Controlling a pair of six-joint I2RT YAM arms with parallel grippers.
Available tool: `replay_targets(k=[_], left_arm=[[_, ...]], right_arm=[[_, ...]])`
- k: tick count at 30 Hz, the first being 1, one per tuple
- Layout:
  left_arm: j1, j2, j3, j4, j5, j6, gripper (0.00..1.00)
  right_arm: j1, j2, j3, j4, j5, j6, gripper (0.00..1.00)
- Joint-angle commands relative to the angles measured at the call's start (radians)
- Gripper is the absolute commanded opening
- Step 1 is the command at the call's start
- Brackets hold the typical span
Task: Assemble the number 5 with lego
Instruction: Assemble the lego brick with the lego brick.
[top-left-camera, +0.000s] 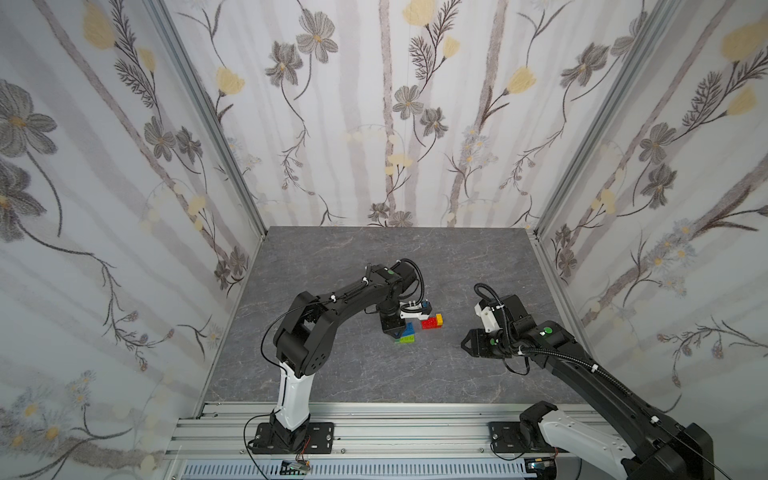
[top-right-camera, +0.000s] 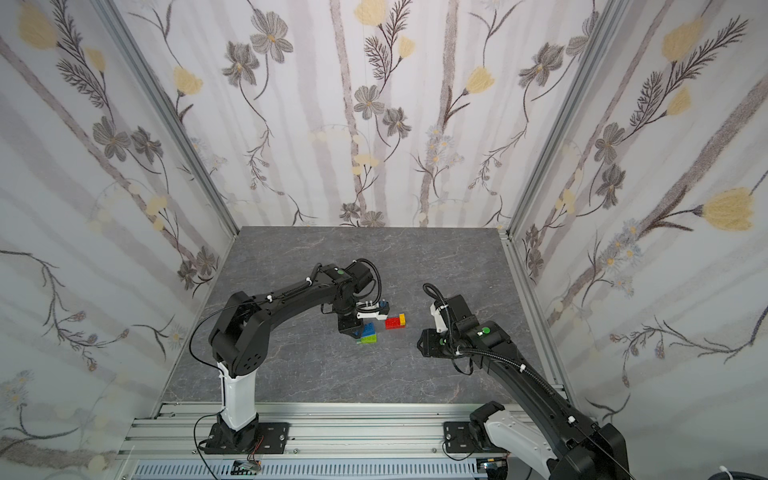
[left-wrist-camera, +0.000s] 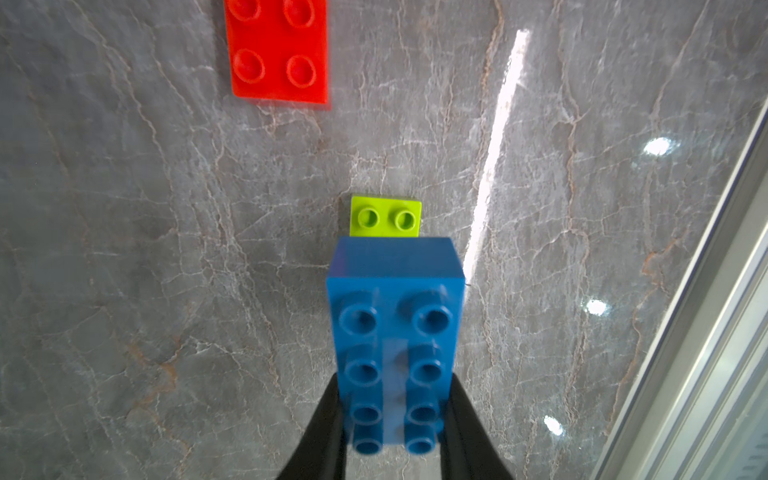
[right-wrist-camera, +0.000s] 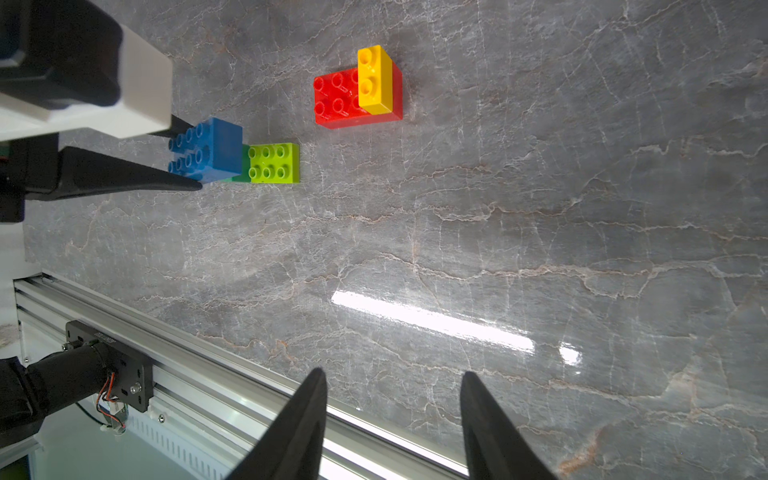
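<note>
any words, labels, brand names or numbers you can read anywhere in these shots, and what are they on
No text reads clearly in any view.
Black mounting plate: faint lettering along its edge, too small to read.
Studs of the blue brick: blurred, no lettering can be made out.
Green sticker on the right arm: plain dot, no writing visible.

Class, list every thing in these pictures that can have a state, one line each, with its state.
Left gripper, shut on the blue brick.
Right gripper, open, empty.
Blue brick, gripped, above the dark-green brick.
Dark-green brick, on the lime brick, mostly hidden.
Lime brick, flat on the table, studs up.
Red brick, flat on the table, studs up.
Yellow brick, stacked on the red brick's end.
</note>
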Motion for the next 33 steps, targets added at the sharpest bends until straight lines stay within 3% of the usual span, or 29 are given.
replay_targets(k=[1, 25, 33], left_arm=[[-0.002, 0.012, 0.009, -0.033, -0.016, 0.015, 0.08], [-0.030, 0.067, 0.032, -0.029, -0.059, -0.008, 0.08], [-0.043, 0.085, 0.037, -0.038, -0.096, -0.012, 0.04]], right_arm=[[0.000, -0.002, -0.002, -0.003, 0.009, 0.015, 0.52], [-0.006, -0.014, -0.018, -0.005, 0.005, 0.016, 0.52], [-0.010, -0.020, -0.017, -0.005, 0.002, 0.014, 0.52]])
